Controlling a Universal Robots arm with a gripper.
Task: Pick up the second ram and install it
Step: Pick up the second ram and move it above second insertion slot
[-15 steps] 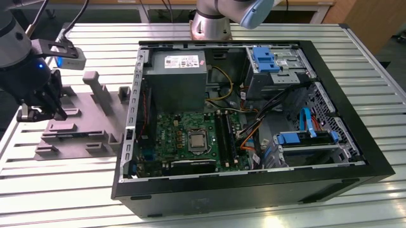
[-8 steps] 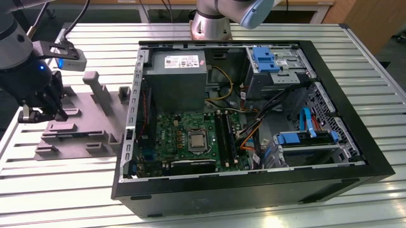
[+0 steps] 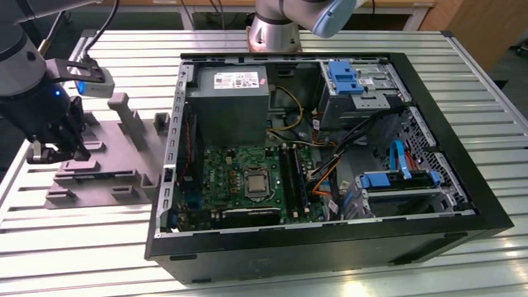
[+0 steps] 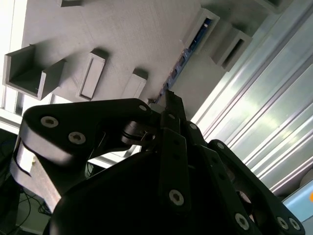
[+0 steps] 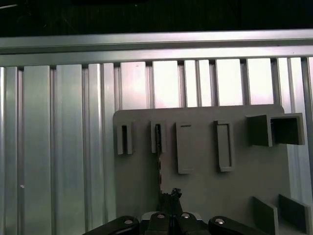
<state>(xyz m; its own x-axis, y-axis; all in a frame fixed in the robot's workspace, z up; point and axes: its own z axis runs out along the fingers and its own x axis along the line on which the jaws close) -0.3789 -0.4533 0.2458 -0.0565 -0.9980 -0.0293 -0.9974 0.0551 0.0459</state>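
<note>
Second wrist view: hand [image 4: 168, 100] shut and empty; second ram [image 4: 182, 61] (edge-on) in holder [image 4: 132, 34].

Holder [image 5: 200, 196] matt grey plastic; table [image 5: 63, 147] shiny ribbed metal; tool [image 4: 168, 100] smooth black; second ram [image 5: 159, 164] dark, matt.

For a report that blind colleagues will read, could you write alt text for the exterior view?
A black robot gripper hangs low over a grey moulded holder on a slatted metal table, at the exterior view's left of an open computer case.
</note>
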